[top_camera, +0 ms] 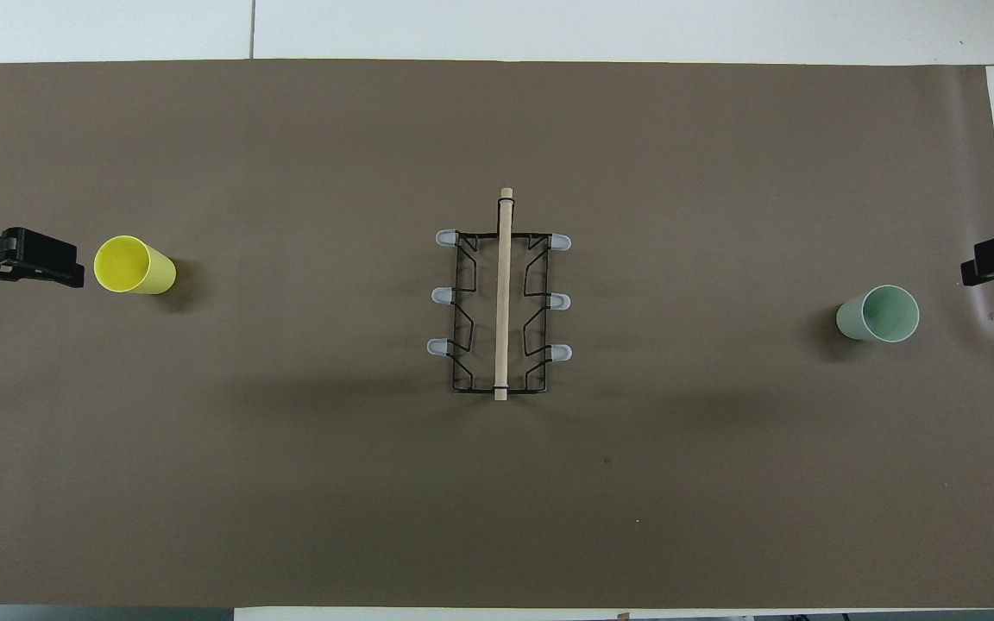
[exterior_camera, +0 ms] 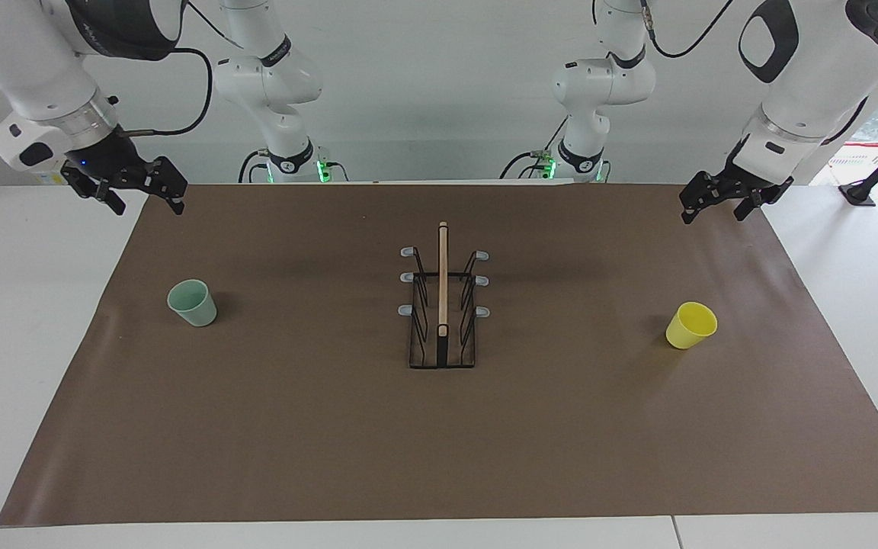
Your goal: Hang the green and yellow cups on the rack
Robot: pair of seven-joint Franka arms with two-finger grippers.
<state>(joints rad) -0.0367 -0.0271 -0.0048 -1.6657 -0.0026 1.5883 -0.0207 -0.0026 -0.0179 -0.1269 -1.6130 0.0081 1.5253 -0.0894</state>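
Fingers of my left gripper and right gripper spread wide, holding nothing, raised over the desk's ends; yellow cup and green cup stand upright, well apart, rack between them.

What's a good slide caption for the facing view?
Both arms wait, left gripper and right gripper open above the brown mat; green cup and yellow cup flank the empty rack.

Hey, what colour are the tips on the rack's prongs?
Pale grey, on all six prong tips of the rack; clearest in the overhead view.
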